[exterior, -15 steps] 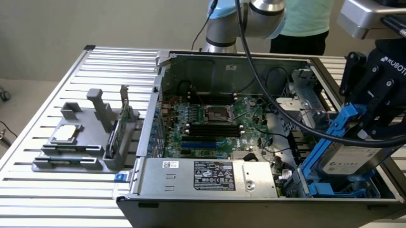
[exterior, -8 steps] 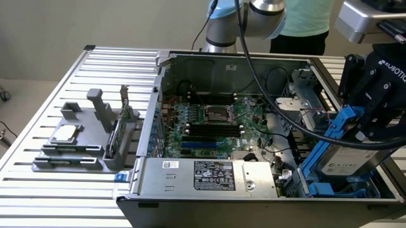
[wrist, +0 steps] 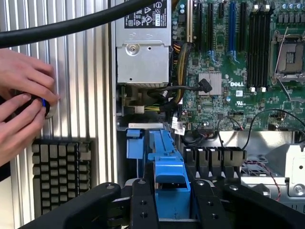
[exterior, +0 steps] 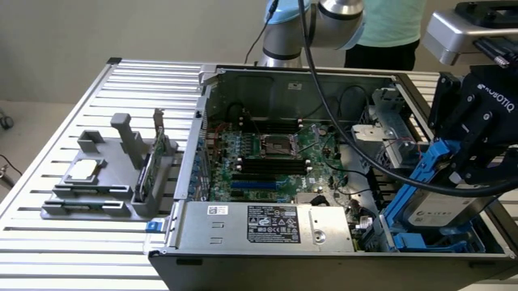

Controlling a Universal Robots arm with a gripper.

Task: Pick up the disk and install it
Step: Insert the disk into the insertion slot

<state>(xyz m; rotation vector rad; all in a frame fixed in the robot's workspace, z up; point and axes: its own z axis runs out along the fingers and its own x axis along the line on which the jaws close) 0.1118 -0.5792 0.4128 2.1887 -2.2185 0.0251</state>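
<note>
At the corner of the open computer case nearest the camera, on the exterior view's right, the gripper holds the disk clamped by its blue side rails. The wrist view shows the two black fingers pressed against either side of the blue rail piece, so the jaws stand partly closed on the disk, not wide.

The pick-up looks done and the install is the step in hand. The disk hangs tilted, its silver face turned outward. Its lower end is down among the blue plastic guides of the drive bay in that corner of the case, and its upper end leans up toward the gripper. I cannot tell whether it has begun to enter the guides or only rests against them.

By my reading, seating it calls for the rails to line up squarely with the bay's guides. The thick black cable hanging in the air above the case also has to stay out of the way.

Just outside the case, a person's hands hold a small dark object over the slatted table.
</note>
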